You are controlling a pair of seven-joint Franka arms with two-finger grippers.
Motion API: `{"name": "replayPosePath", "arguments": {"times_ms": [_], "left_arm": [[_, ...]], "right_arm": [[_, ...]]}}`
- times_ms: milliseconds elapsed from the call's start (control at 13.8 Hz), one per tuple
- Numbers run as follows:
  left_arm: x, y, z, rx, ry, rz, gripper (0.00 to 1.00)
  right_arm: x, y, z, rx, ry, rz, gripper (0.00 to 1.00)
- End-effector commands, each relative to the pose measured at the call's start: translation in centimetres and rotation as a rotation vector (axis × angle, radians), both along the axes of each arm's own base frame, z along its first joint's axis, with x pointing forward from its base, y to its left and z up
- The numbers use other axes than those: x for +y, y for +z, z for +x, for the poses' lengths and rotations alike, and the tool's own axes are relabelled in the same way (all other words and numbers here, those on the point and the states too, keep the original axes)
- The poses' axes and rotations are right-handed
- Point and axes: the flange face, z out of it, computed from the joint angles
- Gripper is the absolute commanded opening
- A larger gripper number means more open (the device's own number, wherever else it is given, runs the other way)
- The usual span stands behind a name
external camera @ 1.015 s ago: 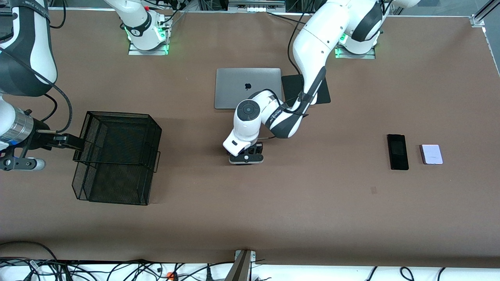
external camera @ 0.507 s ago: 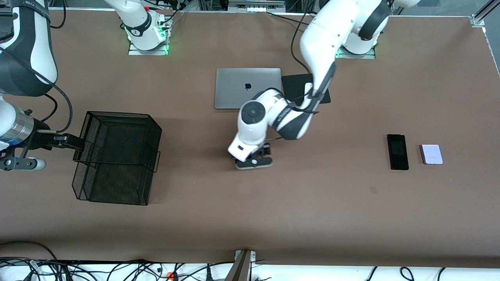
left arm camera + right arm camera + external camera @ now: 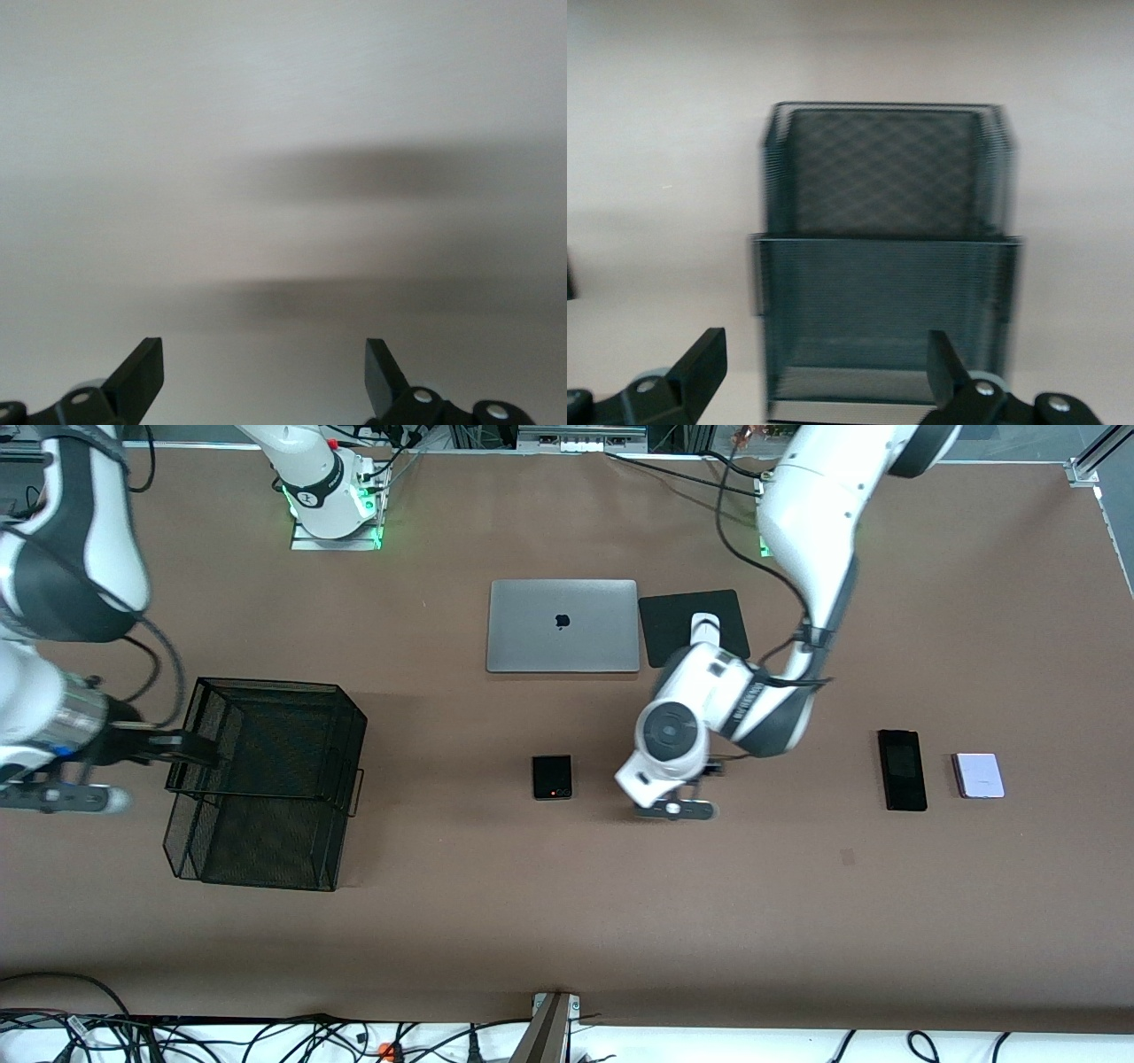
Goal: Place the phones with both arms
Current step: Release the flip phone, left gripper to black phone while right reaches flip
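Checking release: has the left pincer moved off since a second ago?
Yes. The left pincer, open, has shifted from below the laptop toward the long black phone, leaving the folded black phone on the table.

Black folded phone point(image 3: 552, 777) flat mid-table; black slab point(image 3: 902, 769) beside lilac phone point(image 3: 978, 775).

From where I sit, the front camera looks down from high across the brown table point(image 3: 567, 921), facing both arm bases along the top. My left wrist camera stares close at bare tabletop. My right wrist camera faces the black mesh basket point(image 3: 886, 266), which the front view point(image 3: 266, 779) shares.
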Motion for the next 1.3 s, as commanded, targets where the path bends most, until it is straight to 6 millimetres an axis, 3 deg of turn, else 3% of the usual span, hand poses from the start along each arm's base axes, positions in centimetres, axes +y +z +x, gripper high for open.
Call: {"name": "replayPosePath", "arguments": {"times_ms": [0,217,362,580,725,870,1015,1087,1232], "left_arm": [[9.8,2.6,-0.7,0.064,-0.096,0.018,1.00],[20.2,3.6,0.3,0.072,-0.145,-0.002,1.00],[26.3,3.7,0.5,0.045,-0.138,-0.033,1.00],[31.8,2.0,-1.2,-0.042,-0.087,-0.062,1.00],[35.6,0.0,-2.8,-0.103,-0.063,-0.091,1.00],[37.5,-1.0,-3.8,-0.120,-0.080,-0.105,1.00],[38.7,-1.6,-4.3,-0.139,-0.093,-0.111,1.00],[40.8,-2.1,-5.0,-0.152,-0.086,-0.118,1.00],[42.1,-3.0,-5.4,-0.196,-0.062,-0.143,1.00]], "right_arm": [[8.7,-2.2,-0.6,0.032,0.044,-0.001,1.00],[19.0,-6.1,-1.3,-0.020,0.133,0.015,1.00],[24.2,-9.1,-1.7,-0.065,0.103,0.045,1.00],[31.5,-14.8,-3.7,-0.090,0.169,0.067,1.00],[34.9,-18.6,-4.5,-0.132,0.145,0.092,1.00],[37.9,-21.5,-6.1,-0.144,0.155,0.102,1.00],[39.5,-24.2,-7.5,-0.124,0.177,0.090,1.00],[39.8,-25.1,-7.8,-0.115,0.166,0.085,1.00],[40.8,-26.6,-8.5,-0.118,0.159,0.086,1.00]]}}
